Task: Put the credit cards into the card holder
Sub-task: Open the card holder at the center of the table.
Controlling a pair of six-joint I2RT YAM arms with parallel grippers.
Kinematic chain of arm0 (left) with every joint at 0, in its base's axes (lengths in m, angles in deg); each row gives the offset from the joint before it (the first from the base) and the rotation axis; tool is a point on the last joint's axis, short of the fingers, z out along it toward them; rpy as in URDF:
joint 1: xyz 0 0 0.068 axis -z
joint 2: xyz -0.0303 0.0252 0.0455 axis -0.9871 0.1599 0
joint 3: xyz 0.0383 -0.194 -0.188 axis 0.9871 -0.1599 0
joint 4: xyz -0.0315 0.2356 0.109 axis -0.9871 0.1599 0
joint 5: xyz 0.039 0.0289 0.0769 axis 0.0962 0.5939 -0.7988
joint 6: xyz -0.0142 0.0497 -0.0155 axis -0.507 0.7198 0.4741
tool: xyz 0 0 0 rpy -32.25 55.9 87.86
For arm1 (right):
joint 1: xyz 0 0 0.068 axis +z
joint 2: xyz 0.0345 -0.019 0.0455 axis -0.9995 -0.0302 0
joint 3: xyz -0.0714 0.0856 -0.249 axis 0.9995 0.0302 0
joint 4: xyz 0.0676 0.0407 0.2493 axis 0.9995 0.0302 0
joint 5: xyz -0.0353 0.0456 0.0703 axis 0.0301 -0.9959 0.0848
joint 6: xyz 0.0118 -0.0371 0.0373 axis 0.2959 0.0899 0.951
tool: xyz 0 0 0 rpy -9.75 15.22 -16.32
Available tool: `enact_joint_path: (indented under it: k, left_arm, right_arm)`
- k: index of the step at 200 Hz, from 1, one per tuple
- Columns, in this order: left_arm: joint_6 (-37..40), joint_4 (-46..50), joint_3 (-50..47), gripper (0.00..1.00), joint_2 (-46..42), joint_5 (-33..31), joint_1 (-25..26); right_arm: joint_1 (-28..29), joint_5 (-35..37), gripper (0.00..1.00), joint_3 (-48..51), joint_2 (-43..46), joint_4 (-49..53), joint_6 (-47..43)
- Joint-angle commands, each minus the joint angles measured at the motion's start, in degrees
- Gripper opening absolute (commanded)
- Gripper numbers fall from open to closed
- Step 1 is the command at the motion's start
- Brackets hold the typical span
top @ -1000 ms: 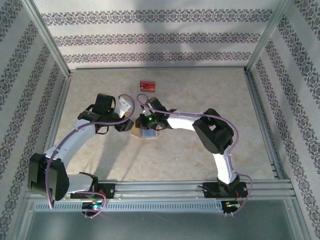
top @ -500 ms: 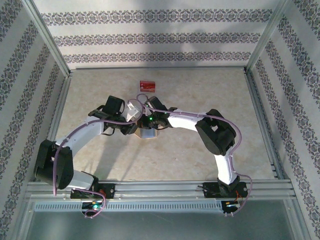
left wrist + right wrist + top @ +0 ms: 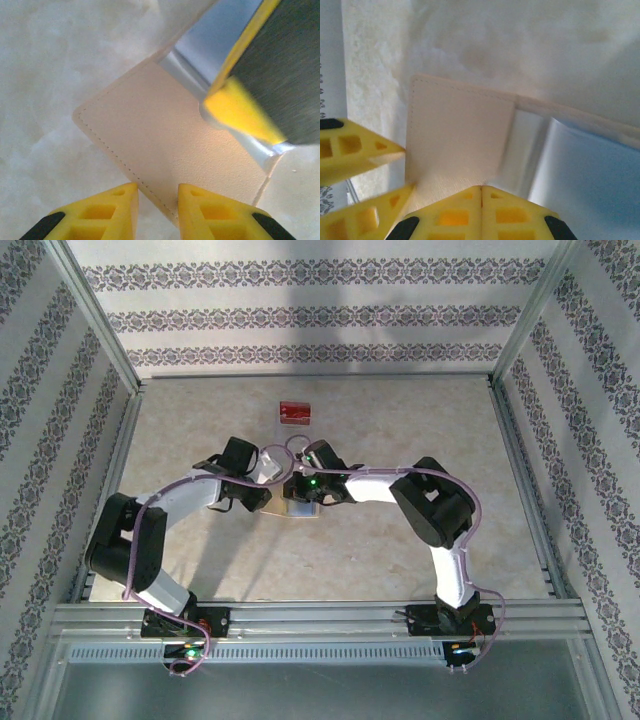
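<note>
The tan card holder (image 3: 298, 510) lies open mid-table between both grippers. Its tan flap (image 3: 165, 135) and grey-blue inner pocket (image 3: 590, 170) show close up. My left gripper (image 3: 157, 192) stands with a narrow gap, the flap's stitched edge running into that gap. The right gripper (image 3: 481, 189) is shut, its tips resting on the card holder where tan meets grey-blue; one of its fingers (image 3: 245, 95) crosses the left wrist view. One red credit card (image 3: 294, 412) lies alone at the back of the table, far from both grippers.
A metal frame and patterned walls (image 3: 60, 440) enclose the pale table (image 3: 400, 570). Both forearms meet over the centre, with cables looped above them. The left fingers (image 3: 365, 145) show at the right wrist view's left edge, beside the flap.
The left arm has come down at the card holder's left edge, and its fingers have narrowed. The right arm has barely moved. The red card has stayed put.
</note>
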Motion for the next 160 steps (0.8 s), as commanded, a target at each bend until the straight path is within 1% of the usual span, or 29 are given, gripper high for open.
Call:
enact_joint_path:
  k: [1,37,63,95,111,125,142,160]
  left_arm:
    - [3.1,-0.8,-0.6,0.27,1.5,-2.3,1.6]
    - [4.4,-0.5,0.7,0.27,4.3,-4.6,3.7]
    - [5.2,-0.4,1.2,0.27,5.9,-5.9,4.6]
    - [4.8,0.9,2.2,0.27,5.5,-6.7,4.9]
    - [4.5,3.0,4.2,0.32,4.3,-5.4,5.0]
    - [2.9,5.4,6.6,0.33,3.7,-4.5,5.0]
    - [-1.0,7.7,10.0,0.35,3.8,-2.6,5.1]
    - [-6.5,9.0,12.5,0.35,5.2,2.6,5.1]
  right_arm:
    - [-1.2,0.3,0.06,2.5,6.0,-0.8,-0.3]
    - [-3.7,4.9,0.06,8.4,12.0,5.4,-4.6]
    - [-5.9,5.6,0.06,13.2,13.9,4.7,-5.0]
    - [-7.1,5.9,0.06,15.7,12.6,3.3,-5.2]
    - [-7.4,5.5,0.06,16.2,11.7,2.1,-4.9]
    - [-7.6,5.2,0.06,16.5,10.9,1.3,-4.8]
    - [-7.6,4.9,0.06,16.9,10.3,0.4,-4.5]
    - [-7.6,4.9,0.06,17.2,10.0,-0.3,-4.3]
